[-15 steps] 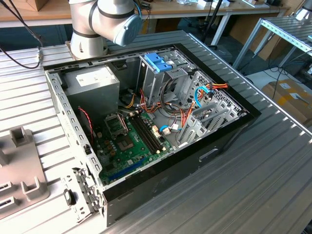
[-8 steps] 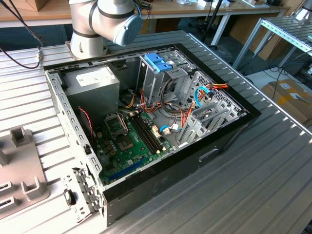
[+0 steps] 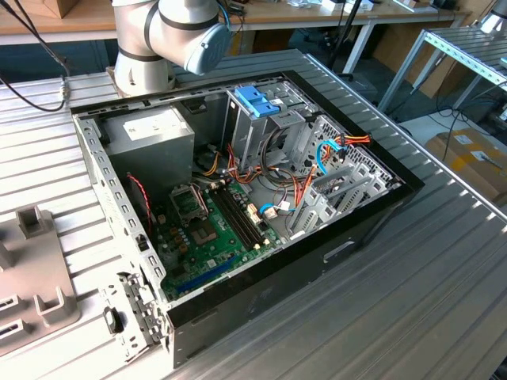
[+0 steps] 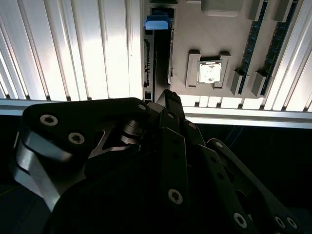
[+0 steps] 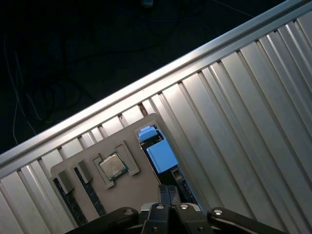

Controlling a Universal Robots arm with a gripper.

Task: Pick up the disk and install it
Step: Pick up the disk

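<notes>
Looking across the exterior view from its left, you have a grey tray (image 3: pixel 32 273) at the left edge of the ribbed bench (image 3: pixel 444 277). The open computer case (image 3: pixel 348 237) comes next, in the middle. A grey power-supply box (image 3: pixel 150 131) sits in its upper left corner, and a green circuit board (image 3: pixel 210 237) lies on its floor. A metal cage with a blue top (image 3: pixel 257 103) is at upper centre, with orange cables (image 3: pixel 352 141) further right. The arm (image 3: pixel 170 32) stands behind the case.

In both wrist views the disk (image 5: pixel 158 153) stands on edge in a slot of a grey plate (image 5: pixel 136 190), blue end showing, near a seated chip (image 5: pixel 112 166). Your jaws are together with nothing seen between them, well above the plate and the disk.
</notes>
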